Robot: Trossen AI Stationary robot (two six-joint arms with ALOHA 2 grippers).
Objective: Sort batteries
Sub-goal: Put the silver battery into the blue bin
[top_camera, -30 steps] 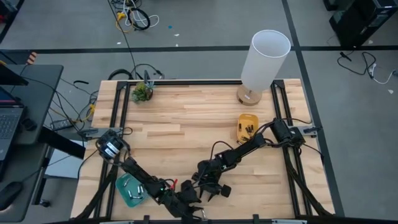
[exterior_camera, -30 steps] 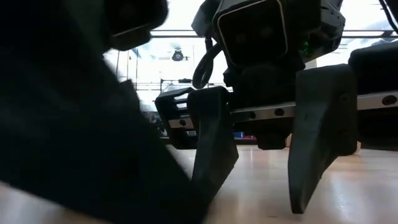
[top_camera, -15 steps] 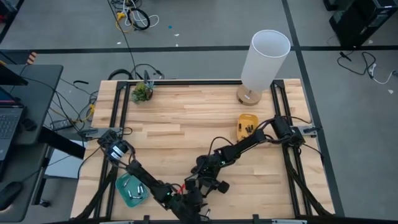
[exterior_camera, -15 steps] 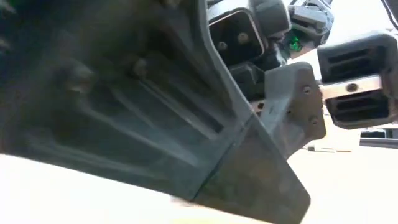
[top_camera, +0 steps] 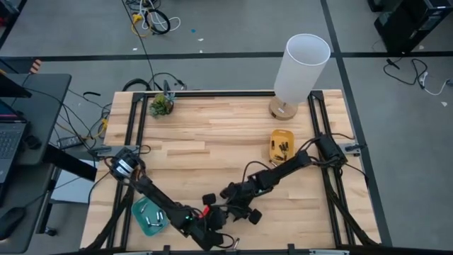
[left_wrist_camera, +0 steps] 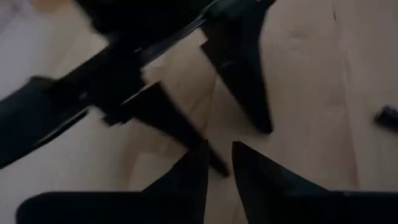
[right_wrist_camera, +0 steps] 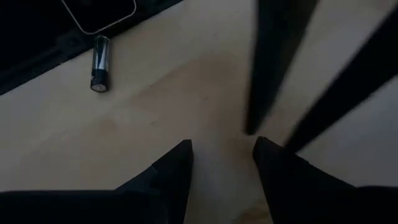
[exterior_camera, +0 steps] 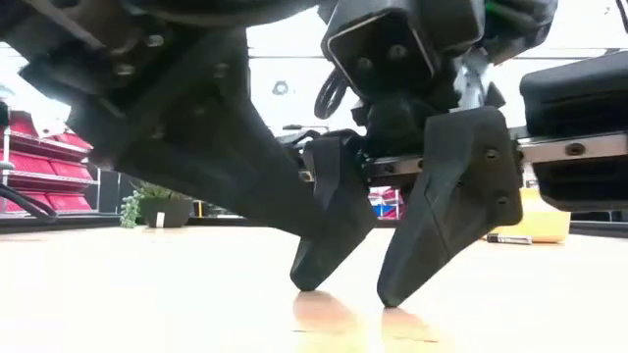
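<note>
No legible writing. Left tool (left_wrist_camera: 217, 163) narrowly apart, right tool (right_wrist_camera: 221, 158) apart, both empty; battery (right_wrist_camera: 99, 63) on table (top_camera: 212, 134).

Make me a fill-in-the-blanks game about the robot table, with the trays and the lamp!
1. The yellow tray sits on the table just in front of the white ____.
2. The teal tray lies beside the ____ arm.
3. At the table's far left corner stands a small green ____.
4. Both grippers, left gripper and right gripper, point their tips down at the bare ____ tabletop.

Missing words: lamp; left; plant; wooden
</note>
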